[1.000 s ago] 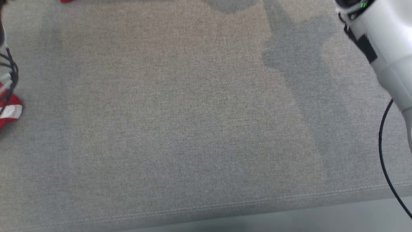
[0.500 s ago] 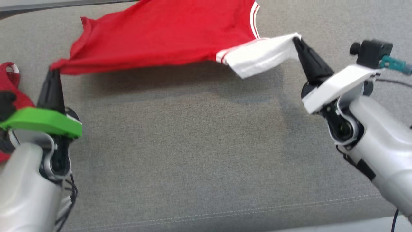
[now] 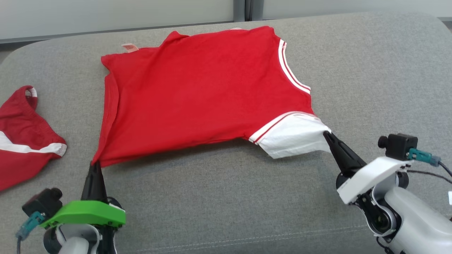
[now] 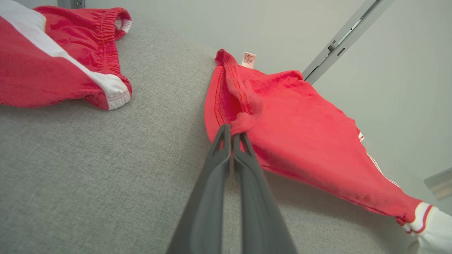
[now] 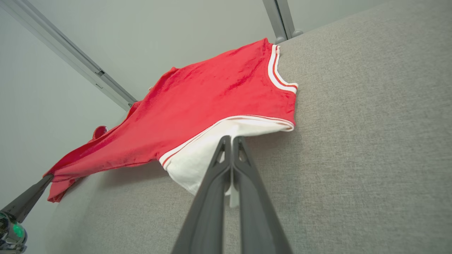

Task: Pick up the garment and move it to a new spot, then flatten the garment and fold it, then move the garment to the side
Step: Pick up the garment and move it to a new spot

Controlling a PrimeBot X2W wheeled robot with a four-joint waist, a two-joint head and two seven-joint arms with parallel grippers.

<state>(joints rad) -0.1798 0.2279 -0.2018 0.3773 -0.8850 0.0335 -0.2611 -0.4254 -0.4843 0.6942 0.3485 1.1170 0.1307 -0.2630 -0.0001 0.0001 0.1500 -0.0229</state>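
Head view: a red shirt (image 3: 204,95) with white sleeves lies spread across the middle of a grey cushion (image 3: 226,204), its near edge lifted. The left gripper (image 3: 94,165) is clamped on the shirt's near-left hem corner. The right gripper (image 3: 326,134) is clamped on the white sleeve at near right. Red shorts (image 3: 21,130) lie apart at the left.

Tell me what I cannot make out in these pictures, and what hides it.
- Shorts: head view, cut off by the left edge.
- Label on the shirt: left wrist view, print too small to read.
- White sleeve: left wrist view, cut off by the bottom right corner.
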